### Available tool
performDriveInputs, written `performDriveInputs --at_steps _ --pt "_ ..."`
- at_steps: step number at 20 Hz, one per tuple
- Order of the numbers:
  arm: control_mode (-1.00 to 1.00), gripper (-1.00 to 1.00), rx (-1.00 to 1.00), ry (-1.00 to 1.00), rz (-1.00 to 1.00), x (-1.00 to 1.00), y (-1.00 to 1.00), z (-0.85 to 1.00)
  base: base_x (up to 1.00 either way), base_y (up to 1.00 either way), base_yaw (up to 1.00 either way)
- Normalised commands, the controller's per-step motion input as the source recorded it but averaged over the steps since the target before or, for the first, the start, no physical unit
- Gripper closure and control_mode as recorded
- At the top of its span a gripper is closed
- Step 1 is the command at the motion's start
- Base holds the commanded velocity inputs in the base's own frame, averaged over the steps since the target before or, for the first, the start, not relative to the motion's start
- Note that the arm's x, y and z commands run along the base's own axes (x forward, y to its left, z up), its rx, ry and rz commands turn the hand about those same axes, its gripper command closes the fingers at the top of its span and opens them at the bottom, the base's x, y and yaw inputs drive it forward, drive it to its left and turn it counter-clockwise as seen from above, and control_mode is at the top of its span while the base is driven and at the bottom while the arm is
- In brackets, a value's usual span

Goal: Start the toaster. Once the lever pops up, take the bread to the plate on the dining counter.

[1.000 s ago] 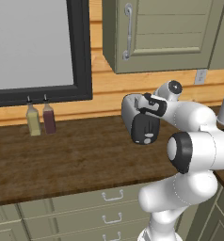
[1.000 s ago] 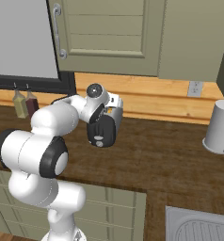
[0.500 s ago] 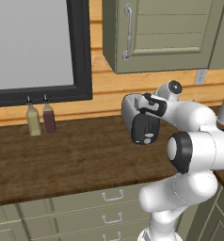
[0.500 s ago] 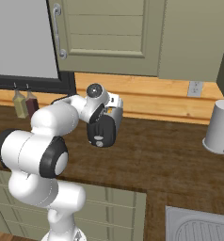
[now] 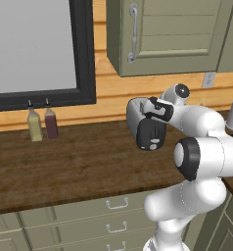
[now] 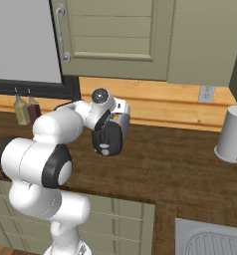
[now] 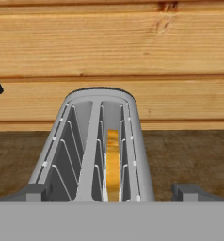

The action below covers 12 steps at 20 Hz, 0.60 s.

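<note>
The toaster (image 5: 150, 133) stands on the dark wood worktop near the wall, its black end panel facing the base; it also shows as the toaster (image 6: 109, 138). My hand hovers just above its near end. In the hand view I look down on the toaster (image 7: 90, 141) and its two slots. The bread (image 7: 113, 162), a tan-yellow slice, sits down in the right-hand slot. My gripper (image 7: 114, 193) is open, with one fingertip on each side of the toaster's top and nothing held. The plate and the dining counter are out of view.
Two bottles (image 5: 42, 123) stand by the wall under the dark-framed window, left of the toaster. A white canister (image 6: 232, 134) stands at the right. A sink (image 6: 210, 239) lies at the near right. A wall cabinet (image 5: 162, 34) hangs above the toaster.
</note>
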Motion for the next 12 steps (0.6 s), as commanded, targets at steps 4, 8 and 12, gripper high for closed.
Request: performDriveInputs --at_steps 4,8,12 --pt "-1.0 -1.0 0.0 0.0 0.0 0.0 0.0 0.0 0.0 0.0 0.0" --pt "-1.0 -1.0 0.0 0.0 0.0 0.0 0.0 0.0 0.0 0.0 0.0" --pt "-1.0 -1.0 0.0 0.0 0.0 0.0 0.0 0.0 0.0 0.0 0.0"
